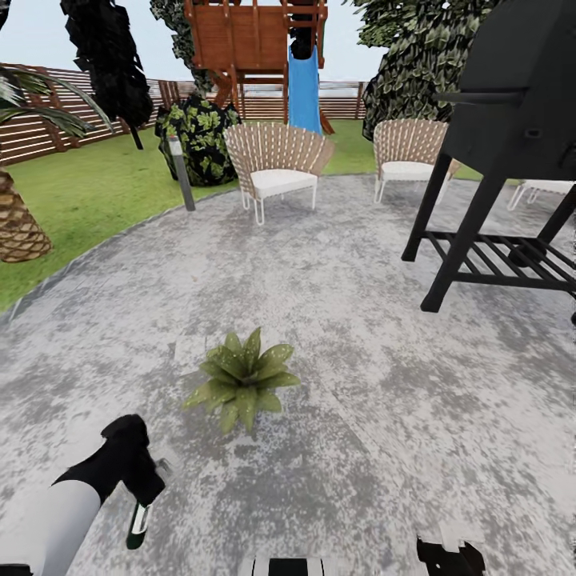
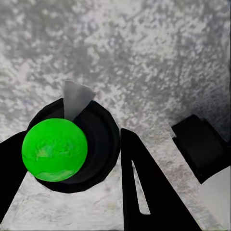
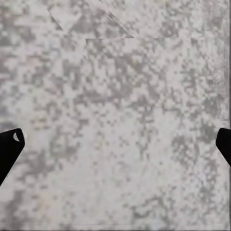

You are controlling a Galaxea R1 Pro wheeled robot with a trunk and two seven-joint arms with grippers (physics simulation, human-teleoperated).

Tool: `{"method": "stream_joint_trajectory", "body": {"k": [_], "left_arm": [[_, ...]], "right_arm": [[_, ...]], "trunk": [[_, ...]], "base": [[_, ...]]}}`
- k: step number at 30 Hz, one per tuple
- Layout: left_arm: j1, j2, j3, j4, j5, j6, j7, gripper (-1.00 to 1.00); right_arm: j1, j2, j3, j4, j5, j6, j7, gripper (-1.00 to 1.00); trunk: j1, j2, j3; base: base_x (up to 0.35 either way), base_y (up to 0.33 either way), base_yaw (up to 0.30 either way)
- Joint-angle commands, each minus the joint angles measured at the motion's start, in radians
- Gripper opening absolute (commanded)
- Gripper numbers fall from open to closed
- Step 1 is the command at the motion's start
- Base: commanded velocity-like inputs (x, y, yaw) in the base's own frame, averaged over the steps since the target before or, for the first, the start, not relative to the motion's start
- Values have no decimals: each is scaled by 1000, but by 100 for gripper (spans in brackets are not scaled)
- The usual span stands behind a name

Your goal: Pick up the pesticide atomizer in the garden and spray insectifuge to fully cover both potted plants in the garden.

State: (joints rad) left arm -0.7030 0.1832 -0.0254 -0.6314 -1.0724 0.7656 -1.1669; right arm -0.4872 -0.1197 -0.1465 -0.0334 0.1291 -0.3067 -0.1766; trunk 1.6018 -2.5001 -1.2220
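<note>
My left tool (image 2: 72,159) is clamped on the pesticide atomizer (image 1: 138,524); my right tool (image 3: 115,144) is spread wide, empty. A potted plant (image 1: 242,378) stands just beyond on the patio (image 1: 360,384).

Bright flat daylight, shadowless, soft blur, edges warped

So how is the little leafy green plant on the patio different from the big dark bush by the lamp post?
The low green rosette plant is small and sits on the grey paved patio; the dark rounded bush is far bigger and stands on the grass. The rosette has long pointed leaves with whitish specks; the bush looks blotchy, dark with pale patches. Both are leafy.
</note>
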Motion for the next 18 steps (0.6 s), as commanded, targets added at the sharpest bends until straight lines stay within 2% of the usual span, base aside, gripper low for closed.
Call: {"method": "stream_joint_trajectory", "body": {"k": [1, 2, 3, 4, 6, 10, 14, 18], "left_arm": [[20, 0, 20, 1, 74, -58, 73, -100], [43, 0, 43, 3, 144, -123, 147, -100], [58, 0, 54, 3, 184, -169, 187, -100], [81, 0, 68, 5, 249, -263, 238, -100], [97, -1, 74, 10, 295, -346, 263, -100], [106, -2, 78, 41, 369, -425, 276, -100], [108, -2, 78, 90, 441, -544, 277, -100], [108, -1, 79, 114, 460, -581, 277, -100]], "right_arm": [[-1, 0, -8, 1, 11, -3, -3, 100], [-1, 0, -8, 1, 11, -3, -3, 100], [-1, 0, -8, 1, 11, -3, -3, 100], [-1, 0, -8, 1, 11, -3, -3, 100], [-1, 0, -8, 2, 11, -3, -3, 100], [-1, -1, -7, 4, 12, -4, -3, 100], [-1, -2, -7, 2, 11, -5, -3, 100], [-1, 0, -7, 0, 11, -5, -2, 100]], "trunk": [[-1, 0, -1], [-1, 0, -1], [-1, 0, -1], [-1, 0, -1], [-1, 0, -1], [-1, 0, -1], [-1, 0, -1], [-1, 0, -1]], "base": [[-336, 0, 0], [-336, 0, 0], [-336, 0, 0], [-336, 0, 0], [-336, 22, 0], [-337, 84, 0], [-313, 159, 0], [-222, 171, 0]]}}
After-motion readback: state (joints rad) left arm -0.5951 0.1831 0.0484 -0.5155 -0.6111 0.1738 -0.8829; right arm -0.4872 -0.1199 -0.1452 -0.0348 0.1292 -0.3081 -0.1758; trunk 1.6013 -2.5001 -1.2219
